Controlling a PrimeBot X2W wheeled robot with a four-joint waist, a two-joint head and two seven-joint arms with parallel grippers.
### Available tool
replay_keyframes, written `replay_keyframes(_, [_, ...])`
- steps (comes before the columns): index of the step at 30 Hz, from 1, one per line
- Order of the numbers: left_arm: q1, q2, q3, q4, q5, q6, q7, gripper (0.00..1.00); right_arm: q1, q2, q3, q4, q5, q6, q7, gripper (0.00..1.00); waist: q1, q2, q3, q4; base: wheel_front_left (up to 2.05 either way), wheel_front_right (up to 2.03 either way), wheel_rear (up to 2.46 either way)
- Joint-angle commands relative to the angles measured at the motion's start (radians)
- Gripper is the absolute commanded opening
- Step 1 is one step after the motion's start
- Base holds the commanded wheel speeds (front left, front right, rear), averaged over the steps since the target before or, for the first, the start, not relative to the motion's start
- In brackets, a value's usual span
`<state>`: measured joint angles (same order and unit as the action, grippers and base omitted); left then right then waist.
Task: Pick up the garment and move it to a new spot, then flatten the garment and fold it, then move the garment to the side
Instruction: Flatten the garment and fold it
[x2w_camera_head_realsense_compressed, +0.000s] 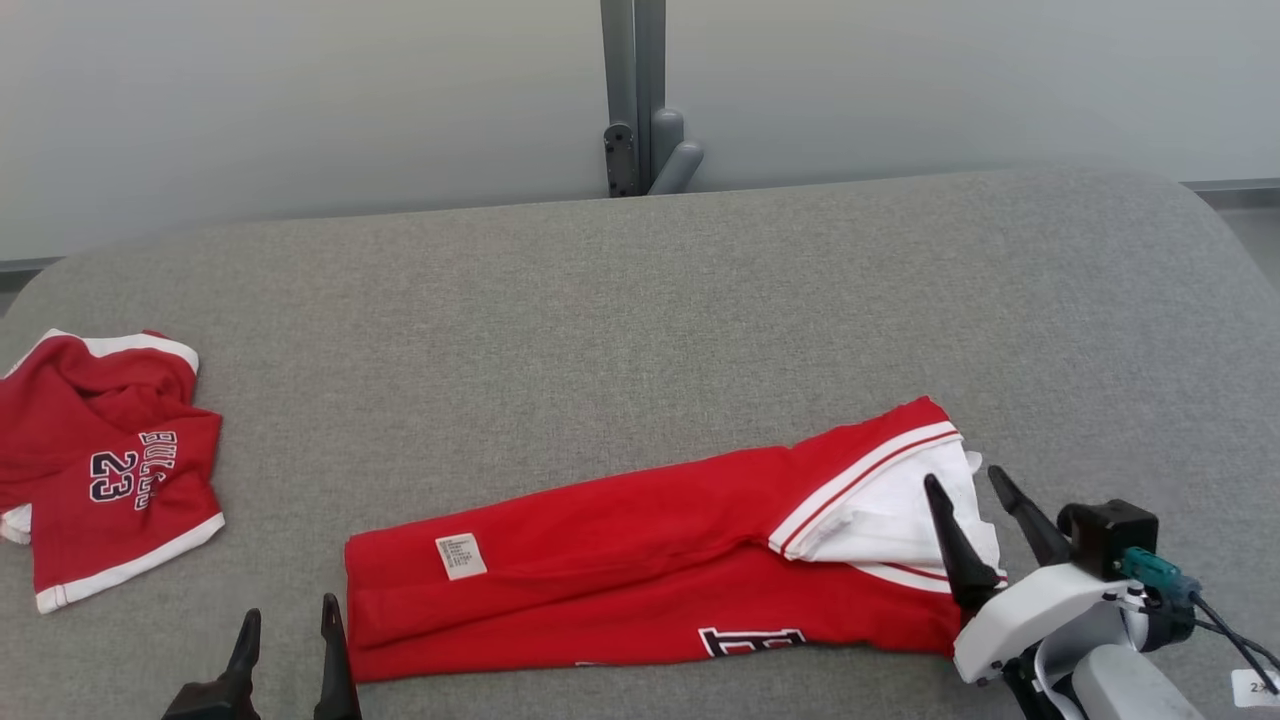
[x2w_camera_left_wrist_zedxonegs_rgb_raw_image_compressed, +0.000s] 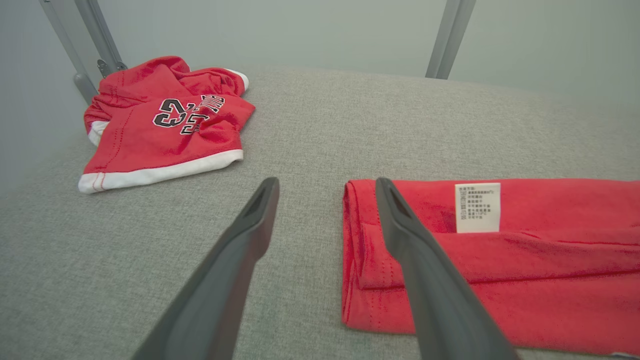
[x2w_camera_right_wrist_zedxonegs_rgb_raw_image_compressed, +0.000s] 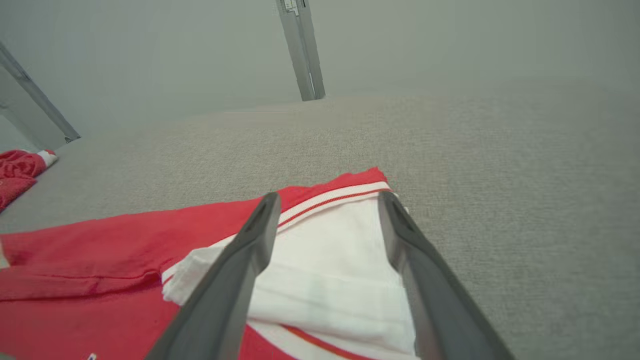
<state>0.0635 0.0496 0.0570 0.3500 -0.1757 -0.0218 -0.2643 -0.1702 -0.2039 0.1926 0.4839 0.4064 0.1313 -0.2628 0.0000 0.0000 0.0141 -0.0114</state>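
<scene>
Long folded red fabric garment (x2w_camera_head_realsense_compressed: 620, 560) lies at 6 o'clock on the grey woven upholstered surface (x2w_camera_head_realsense_compressed: 640, 320), with a released claw at each end.

The left gripper (x2w_camera_head_realsense_compressed: 290, 625), at 7 o'clock, has its fingers spread by the hem end near the small white label (x2w_camera_head_realsense_compressed: 461, 556). The right gripper (x2w_camera_head_realsense_compressed: 962, 478), at 4 o'clock, is spread over the white panel with red-white striped trim and grasps nothing. A crumpled red fabric piece (x2w_camera_head_realsense_compressed: 110, 460) printed "BULLS 23" sits well apart at 9 o'clock.

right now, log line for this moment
folded red garment flat on grey fabric surface | left gripper open at label end | right gripper open over white end
</scene>
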Motion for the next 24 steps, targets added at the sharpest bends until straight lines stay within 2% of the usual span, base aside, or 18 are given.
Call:
replay_keyframes(1, [0.025, 0.003, -0.011, -0.012, -0.008, 0.012, 0.000, 1.00, -0.001, -0.005, 0.028, -0.005, 0.003, -0.001, -0.003, 1.00, 0.0000, 0.0000, -0.004, 0.007, 0.00, 0.00, 0.00])
replay_keyframes(6, [0.045, 0.003, -0.039, -0.016, -0.027, 0.026, 0.000, 1.00, -0.020, -0.032, 0.163, 0.000, 0.034, -0.001, -0.003, 1.00, 0.0000, 0.0000, -0.005, 0.019, 0.00, 0.00, 0.00])
replay_keyframes(18, [0.043, 0.003, -0.055, -0.008, -0.041, 0.030, 0.000, 1.00, -0.130, -0.156, 0.490, 0.030, 0.122, -0.001, -0.003, 1.00, 0.0000, 0.0000, 0.010, 0.023, 0.00, 0.00, 0.00])
replay_keyframes(19, [0.040, 0.003, -0.056, -0.008, -0.042, 0.029, 0.000, 1.00, -0.143, -0.164, 0.510, 0.032, 0.129, -0.001, -0.003, 0.93, 0.0000, 0.0000, 0.012, 0.023, 0.00, 0.00, 0.00])
replay_keyframes(20, [0.040, 0.003, -0.056, -0.008, -0.042, 0.029, 0.000, 1.00, -0.143, -0.164, 0.510, 0.032, 0.129, -0.001, -0.003, 0.93, 0.0000, 0.0000, 0.012, 0.023, 0.00, 0.00, 0.00])
replay_keyframes(21, [0.037, 0.003, -0.059, -0.007, -0.043, 0.028, 0.000, 1.00, -0.154, -0.172, 0.534, 0.037, 0.138, -0.001, -0.003, 0.76, 0.0000, 0.0000, 0.014, 0.024, 0.00, 0.00, 0.00])
replay_keyframes(23, [0.030, 0.003, -0.063, -0.005, -0.046, 0.028, 0.000, 1.00, -0.181, -0.188, 0.573, 0.046, 0.153, -0.001, -0.003, 0.60, 0.0000, 0.0000, 0.017, 0.027, 0.00, 0.00, 0.00])
replay_keyframes(24, [0.027, 0.003, -0.066, -0.005, -0.046, 0.029, 0.000, 1.00, -0.190, -0.194, 0.592, 0.054, 0.165, -0.001, -0.001, 0.48, 0.0000, 0.0000, 0.019, 0.028, 0.00, 0.00, 0.00])
